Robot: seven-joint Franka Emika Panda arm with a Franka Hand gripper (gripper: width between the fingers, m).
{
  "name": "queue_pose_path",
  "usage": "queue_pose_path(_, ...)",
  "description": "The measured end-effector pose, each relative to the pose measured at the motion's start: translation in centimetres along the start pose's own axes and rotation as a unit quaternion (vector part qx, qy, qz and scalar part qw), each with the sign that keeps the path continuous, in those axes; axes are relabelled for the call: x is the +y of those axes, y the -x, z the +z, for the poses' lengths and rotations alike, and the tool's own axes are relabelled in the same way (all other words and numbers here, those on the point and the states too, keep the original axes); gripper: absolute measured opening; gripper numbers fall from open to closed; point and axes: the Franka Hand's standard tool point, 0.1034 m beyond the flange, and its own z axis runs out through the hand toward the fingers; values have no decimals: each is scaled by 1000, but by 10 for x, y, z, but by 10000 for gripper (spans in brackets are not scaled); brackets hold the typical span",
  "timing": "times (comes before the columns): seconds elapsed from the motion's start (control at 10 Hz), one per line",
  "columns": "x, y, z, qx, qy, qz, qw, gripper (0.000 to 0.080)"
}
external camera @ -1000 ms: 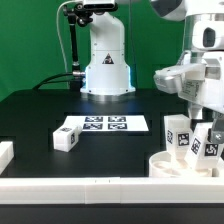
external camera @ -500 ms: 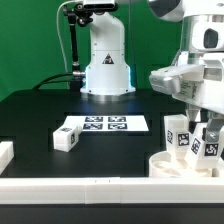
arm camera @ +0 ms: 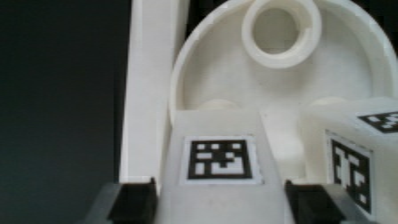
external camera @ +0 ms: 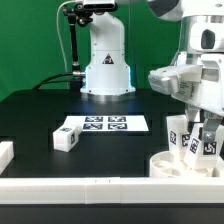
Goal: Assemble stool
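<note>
The round white seat disc (external camera: 168, 166) lies at the exterior view's lower right, against the front border bar. Two white tagged legs stand on it: one free (external camera: 176, 133), one (external camera: 205, 146) between my fingers. My gripper (external camera: 201, 130) reaches down from above and is shut on that leg. In the wrist view the held leg (arm camera: 222, 160) shows its tag and fills the gap between the dark fingers (arm camera: 134, 205) of the gripper (arm camera: 217, 206). The other leg (arm camera: 356, 150) stands close beside it, and the seat (arm camera: 214, 70) shows an open socket hole (arm camera: 285, 35). A loose leg (external camera: 65, 138) lies on the table.
The marker board (external camera: 103, 125) lies mid-table behind the loose leg. A long white border bar (external camera: 90, 186) runs along the front edge, and a short white block (external camera: 5, 152) sits at the exterior view's left. The robot base (external camera: 105, 70) stands at the back.
The wrist and gripper have shifted slightly toward the exterior view's left over the seat, and the gripper has closed on the leg. The free leg on the seat has shifted slightly; the other parts have not moved.
</note>
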Motion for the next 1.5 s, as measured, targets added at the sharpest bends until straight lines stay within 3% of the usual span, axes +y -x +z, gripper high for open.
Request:
queue_pose_path(0.5, -1, -1, 0, 1, -1, 188, 982, 343)
queue_pose_path(0.8, -1, -2, 0, 4, -3, 325, 946, 343)
queue_pose_path(1.2, -2, -6, 1, 12, -6, 526, 851, 343)
queue_pose_path(1.5, -3, -10, 2, 22, -21, 645, 764, 343)
